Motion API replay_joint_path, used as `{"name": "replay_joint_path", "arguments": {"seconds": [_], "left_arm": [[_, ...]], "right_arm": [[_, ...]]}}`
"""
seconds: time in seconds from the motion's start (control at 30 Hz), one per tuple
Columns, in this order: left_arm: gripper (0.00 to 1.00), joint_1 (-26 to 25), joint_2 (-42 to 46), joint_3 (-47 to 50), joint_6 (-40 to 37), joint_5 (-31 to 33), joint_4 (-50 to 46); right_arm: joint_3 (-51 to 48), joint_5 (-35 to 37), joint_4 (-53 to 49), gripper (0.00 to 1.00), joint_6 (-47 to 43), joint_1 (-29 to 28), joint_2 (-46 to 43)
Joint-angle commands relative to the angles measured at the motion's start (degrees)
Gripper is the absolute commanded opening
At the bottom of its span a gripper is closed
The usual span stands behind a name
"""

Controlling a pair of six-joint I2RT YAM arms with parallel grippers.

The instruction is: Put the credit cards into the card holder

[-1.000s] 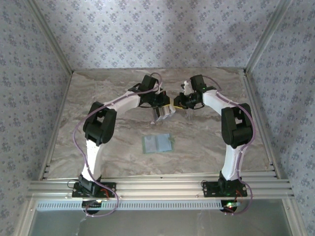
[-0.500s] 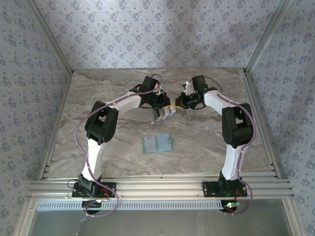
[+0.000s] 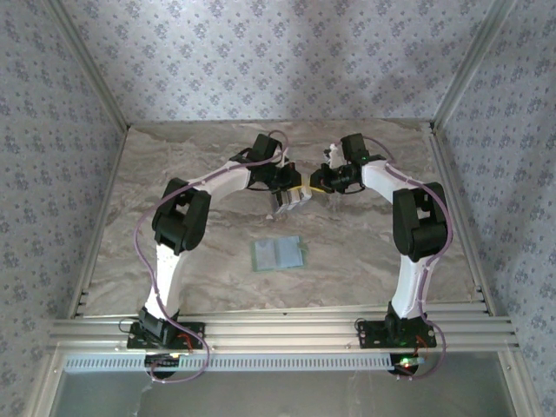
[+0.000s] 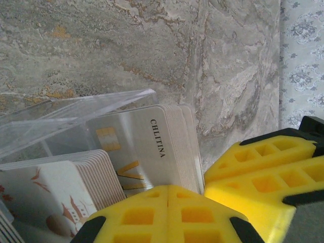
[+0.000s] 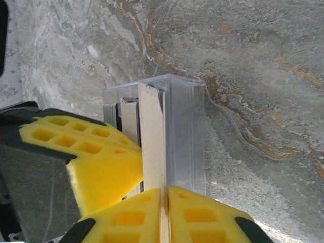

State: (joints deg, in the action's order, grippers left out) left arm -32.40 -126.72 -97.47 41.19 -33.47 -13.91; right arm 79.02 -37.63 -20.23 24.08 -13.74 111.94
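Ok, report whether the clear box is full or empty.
Not empty: in the left wrist view three stacks of credit cards sit inside the clear box. Whether completely full, cannot tell.

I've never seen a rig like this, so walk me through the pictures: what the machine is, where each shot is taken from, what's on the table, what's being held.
This is a robot with a left arm and a right arm, bolted at the near edge of a marble-patterned table. Each ends in a yellow two-finger pincer. The wide picture comes from a fixed camera above and behind the arms. The two close-ups come from cameras on the wrists, each looking past its own fingers. A flat green holder lies on the table, apart from both arms. At the far middle, the left pincer is shut against the stacked cards in a clear box. The right pincer is at a pale stack of cards in that box, seen edge-on.
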Motion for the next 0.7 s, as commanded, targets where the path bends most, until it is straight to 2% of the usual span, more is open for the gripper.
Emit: {"name": "replay_joint_path", "arguments": {"seconds": [0.0, 0.13, 0.37, 0.67], "left_arm": [[0.04, -0.53, -1.95, -1.05, -1.20, 0.87, -1.56], [0.04, -0.56, -2.02, -1.11, -1.38, 1.13, -1.82], [0.04, -0.50, -2.31, -1.24, -1.57, 1.39, -2.12], [0.04, -0.57, -2.65, -1.37, -1.81, 1.66, -2.53]], "right_arm": [[-0.80, -3.88, 0.93, 0.17, 1.10, 0.38, -2.41], [-1.05, -4.89, 1.76, 0.17, 1.70, 0.55, -2.43], [-1.53, -6.31, 3.20, 0.11, 2.60, 0.71, -2.56], [-2.06, -7.52, 4.66, 0.08, 3.57, 1.13, -3.13]]}}
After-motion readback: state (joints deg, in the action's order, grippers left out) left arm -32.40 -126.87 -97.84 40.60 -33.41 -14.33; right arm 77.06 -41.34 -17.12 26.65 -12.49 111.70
